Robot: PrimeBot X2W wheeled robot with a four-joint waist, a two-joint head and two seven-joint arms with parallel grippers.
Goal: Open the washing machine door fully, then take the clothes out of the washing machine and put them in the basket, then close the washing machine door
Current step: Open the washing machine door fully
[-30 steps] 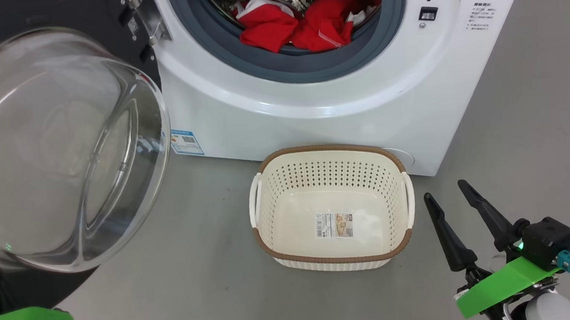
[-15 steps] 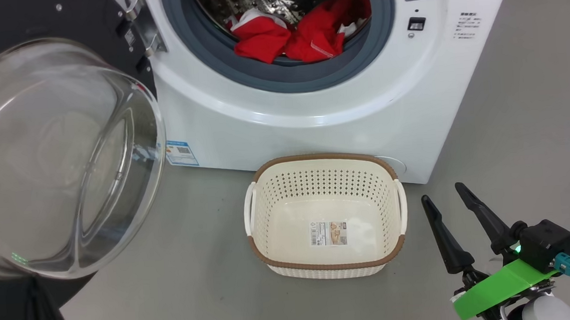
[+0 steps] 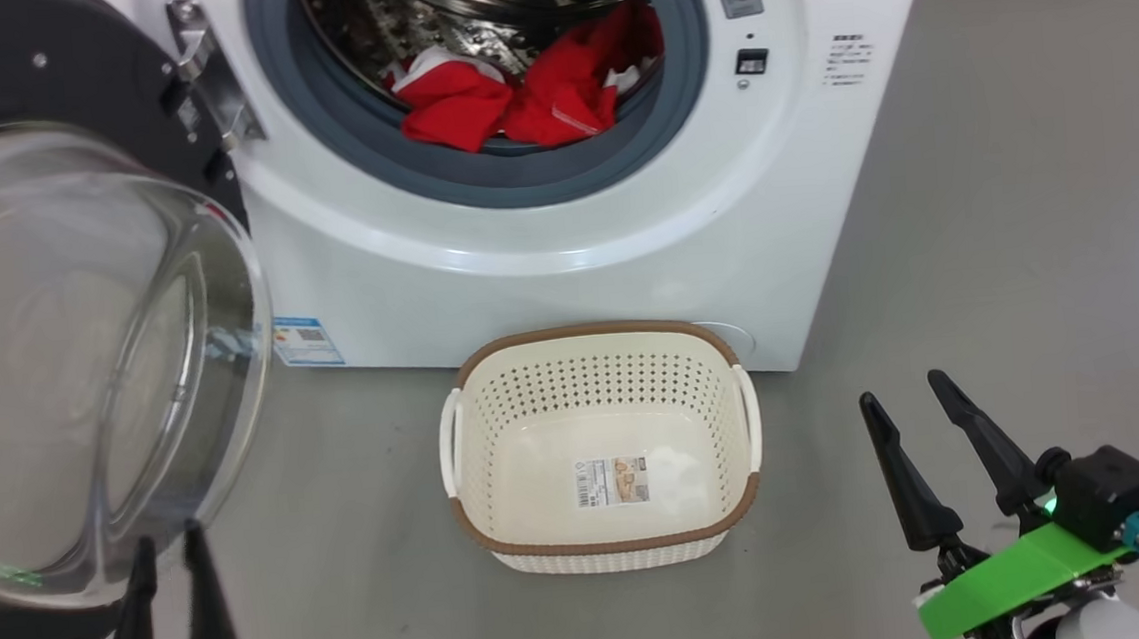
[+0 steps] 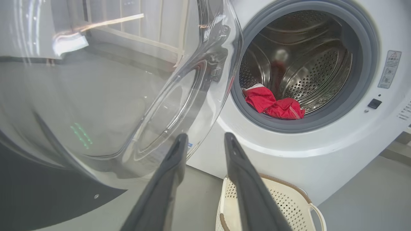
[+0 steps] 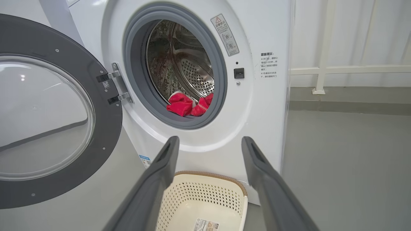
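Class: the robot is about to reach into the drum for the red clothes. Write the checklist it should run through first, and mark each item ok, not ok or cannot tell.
1. Opening clear: washing machine door swung wide: ok.
2. Target in sight: clothes lie at the drum's front lip: ok.
3. Drop point ready: basket upright and empty on the floor before the washing machine: ok.
4. Nearer arm free: left gripper, jaws apart, nothing between them: ok.
5. Other arm free: right gripper, jaws wide, empty: ok.
6. Nothing hidden deeper in the drum: cannot tell.
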